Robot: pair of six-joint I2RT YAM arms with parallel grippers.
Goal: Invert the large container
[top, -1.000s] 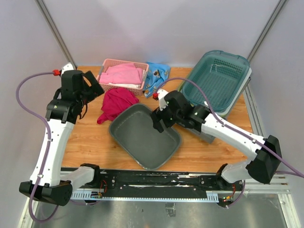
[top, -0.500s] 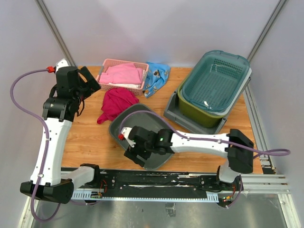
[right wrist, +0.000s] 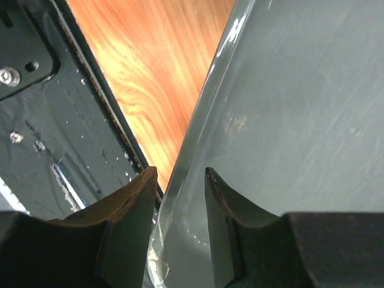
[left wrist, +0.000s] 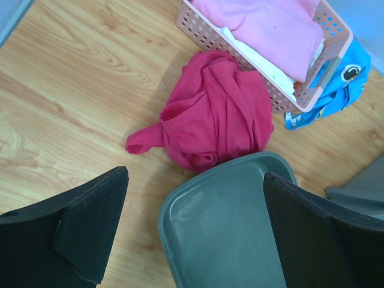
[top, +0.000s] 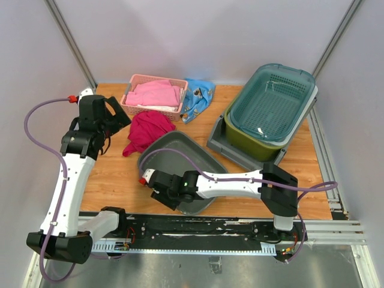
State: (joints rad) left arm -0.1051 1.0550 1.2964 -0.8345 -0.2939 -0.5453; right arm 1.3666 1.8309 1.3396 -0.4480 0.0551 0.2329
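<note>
Wooden table (top: 111,177): smooth, no stop on near side. Tub could skate toward black base rail (top: 204,227) when levered.
Large container (top: 177,153): grey tub, mid-table, mouth up, not flipped yet.
Red cloth (top: 147,129): right against far rim. May snag or drag under on roll.
Left gripper (left wrist: 195,180): spread wide, hovering over far corner, holding nothing, so no second support.
Right gripper (right wrist: 178,180): narrow, astride near-left rim, one finger in, one out. Can't tell if biting. Thin edge pinch, so slip or twist likely on lift.

Two arms (top: 67,180), two loose cloths (top: 147,129), one pink basket (top: 144,108), several large containers (top: 180,159)
</note>
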